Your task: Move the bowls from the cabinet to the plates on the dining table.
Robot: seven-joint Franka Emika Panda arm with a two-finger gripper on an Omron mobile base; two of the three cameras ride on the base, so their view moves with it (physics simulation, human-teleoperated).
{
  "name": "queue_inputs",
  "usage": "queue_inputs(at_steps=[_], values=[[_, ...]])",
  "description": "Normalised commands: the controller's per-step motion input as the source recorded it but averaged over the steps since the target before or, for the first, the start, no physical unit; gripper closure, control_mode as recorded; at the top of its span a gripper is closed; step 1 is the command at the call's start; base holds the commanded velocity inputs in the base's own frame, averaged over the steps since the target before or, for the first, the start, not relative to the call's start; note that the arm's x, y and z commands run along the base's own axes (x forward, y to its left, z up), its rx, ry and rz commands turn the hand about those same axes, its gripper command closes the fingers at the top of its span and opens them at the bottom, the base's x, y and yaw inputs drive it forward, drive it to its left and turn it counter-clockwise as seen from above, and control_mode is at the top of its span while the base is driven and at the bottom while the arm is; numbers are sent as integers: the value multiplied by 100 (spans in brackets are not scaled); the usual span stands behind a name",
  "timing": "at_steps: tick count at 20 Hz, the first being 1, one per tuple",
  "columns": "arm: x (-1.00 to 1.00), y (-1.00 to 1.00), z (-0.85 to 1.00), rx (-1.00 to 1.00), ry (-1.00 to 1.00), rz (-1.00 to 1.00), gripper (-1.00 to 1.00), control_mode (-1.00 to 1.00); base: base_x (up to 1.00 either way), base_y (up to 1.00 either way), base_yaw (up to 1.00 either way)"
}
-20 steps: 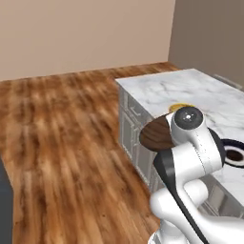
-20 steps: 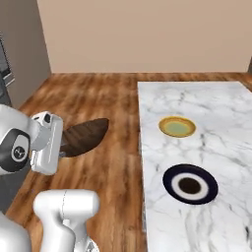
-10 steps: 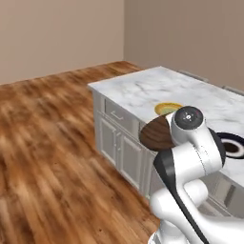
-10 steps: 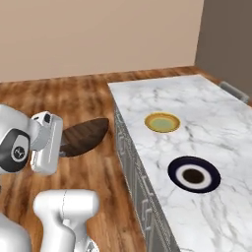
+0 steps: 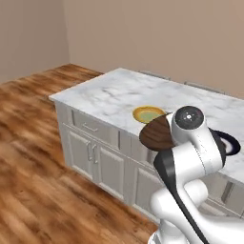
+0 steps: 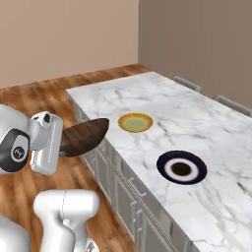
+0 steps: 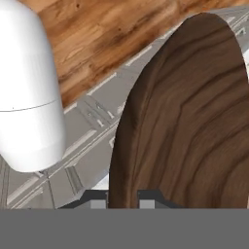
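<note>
My gripper (image 7: 124,198) is shut on the rim of the wide dark brown wood-grain bowl (image 7: 189,116), which I hold tilted on edge in the air. In the base views this bowl (image 5: 155,135) (image 6: 86,137) hangs just short of the near edge of the dining table (image 5: 105,95) (image 6: 162,98), beside the hand. On the marble top lie the yellow plate (image 5: 148,114) (image 6: 135,122) and, further right, the white plate with a dark rim (image 5: 229,143) (image 6: 181,167). The wall cabinet and the pale green-cream bowl are out of view.
The table's grey-beige panelled base with drawers (image 5: 90,127) faces me, with wooden floor (image 5: 33,181) in front and to the left. Chair backs (image 6: 187,82) stand along the table's far side, against beige walls.
The whole scene has shifted as the base drives and turns: the dining table and its plates have come nearer and swung in front. The brown bowl stays gripped in the same pose.
</note>
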Motion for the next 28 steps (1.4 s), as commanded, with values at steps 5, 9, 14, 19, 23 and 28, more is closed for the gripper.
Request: queue_inputs(at_steps=[5, 9, 14, 19, 23, 28], values=[[0, 0, 0, 0, 0, 0, 100, 100, 48, 75, -47], [0, 0, 0, 0, 0, 0, 100, 100, 24, 84, -45], [0, 0, 0, 0, 0, 0, 100, 100, 20, 74, -48], [0, 0, 0, 0, 0, 0, 100, 100, 8, 59, -49], [0, 0, 0, 0, 0, 0, 100, 100, 0, 52, -49], [0, 0, 0, 0, 0, 0, 100, 100, 1, 53, -44]])
